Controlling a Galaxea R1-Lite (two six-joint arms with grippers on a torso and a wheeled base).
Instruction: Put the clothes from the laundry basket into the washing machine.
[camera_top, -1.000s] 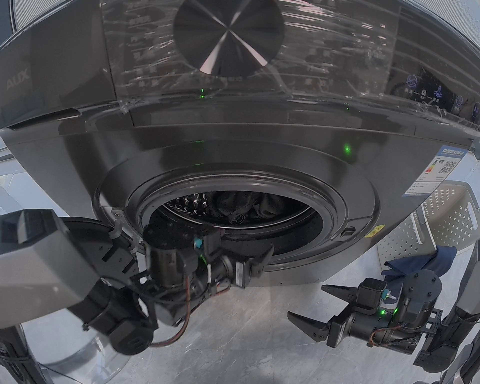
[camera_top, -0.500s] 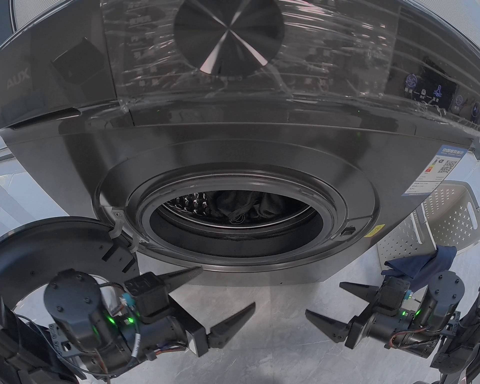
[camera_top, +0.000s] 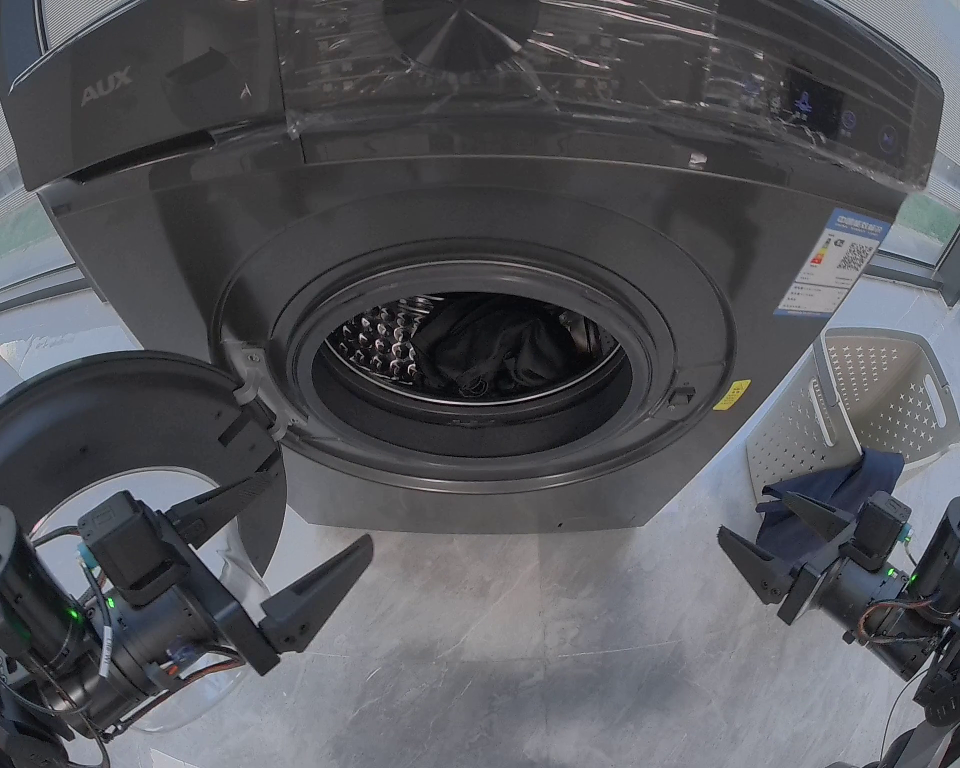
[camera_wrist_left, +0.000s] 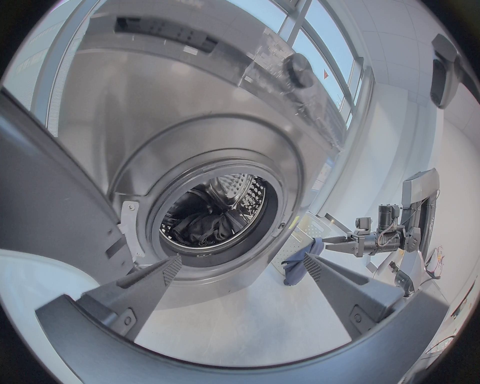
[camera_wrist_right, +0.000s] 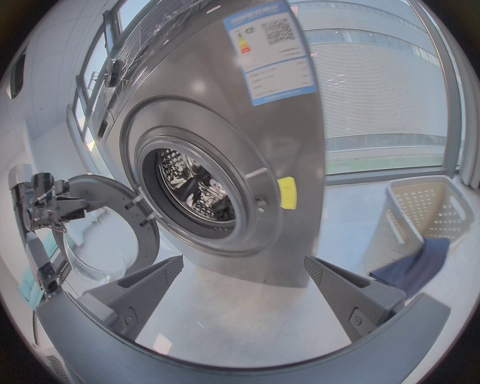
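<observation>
Two empty grippers, fingers spread wide: left gripper (camera_top: 320, 510) before the dark grey washing machine (camera_top: 500, 220), right gripper (camera_top: 756, 515) just beside the navy blue cloth (camera_top: 840, 490) hanging over the white perforated plastic laundry basket (camera_top: 930, 390). Black clothes (camera_top: 490, 345) already in the drum (camera_top: 380, 340). I judge we're between loads; next I'd grab that cloth with the right.

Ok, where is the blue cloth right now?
In the head view the blue cloth drapes over the laundry basket rim onto the floor, on the robot's right beside the washing machine, just beyond the right gripper.
</observation>
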